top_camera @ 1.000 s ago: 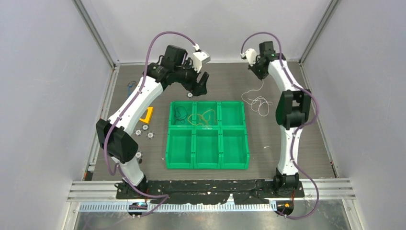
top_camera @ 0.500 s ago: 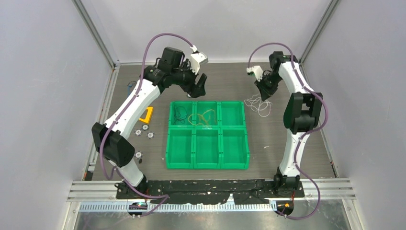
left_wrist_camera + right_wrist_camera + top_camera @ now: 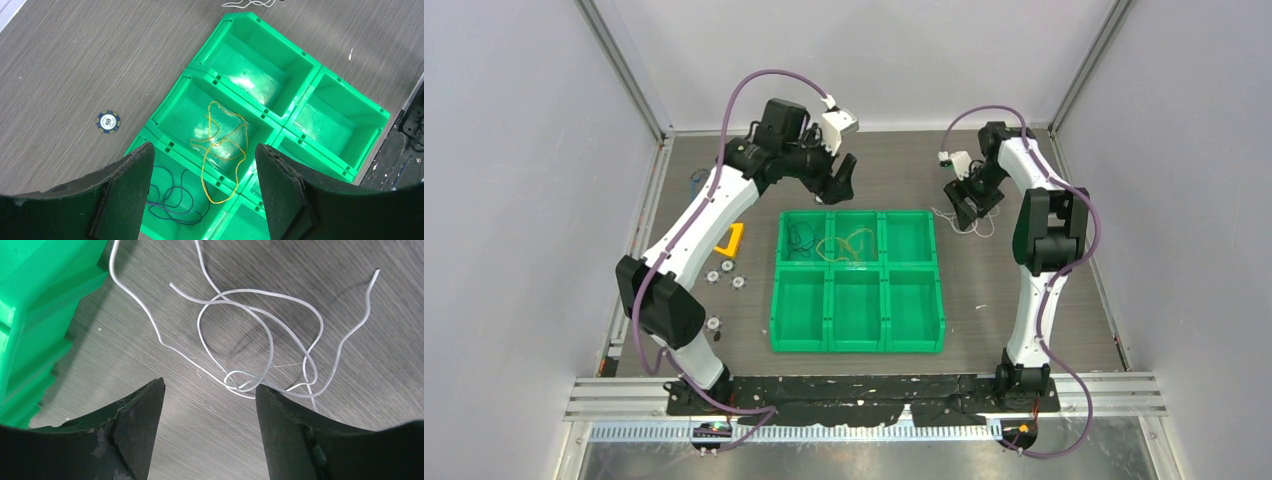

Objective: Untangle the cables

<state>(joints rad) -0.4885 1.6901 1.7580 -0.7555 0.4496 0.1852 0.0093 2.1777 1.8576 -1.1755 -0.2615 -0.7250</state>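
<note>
A thin white cable (image 3: 260, 335) lies in loose loops on the wooden table just right of the green tray (image 3: 40, 315). My right gripper (image 3: 210, 384) hovers low over it, open and holding nothing, with the cable's knot just ahead of one fingertip. From above, this cable (image 3: 974, 222) shows beside the right gripper (image 3: 964, 205). A yellow cable (image 3: 225, 145) sits in the tray's back middle compartment and a dark blue-black cable (image 3: 172, 200) in the back left one. My left gripper (image 3: 203, 146) hangs open and empty above them, near the tray's back edge (image 3: 839, 182).
The green tray (image 3: 776, 300) has six compartments. A blue-and-white chip (image 3: 108, 121) lies behind it. On the left of the table are a yellow piece (image 3: 731, 240), small white discs (image 3: 724, 272) and a thin blue cable (image 3: 696, 181).
My right gripper came down from the far back toward the tray's right side and opened, so the white cable that hung from it now lies free. The left arm barely shifted.
</note>
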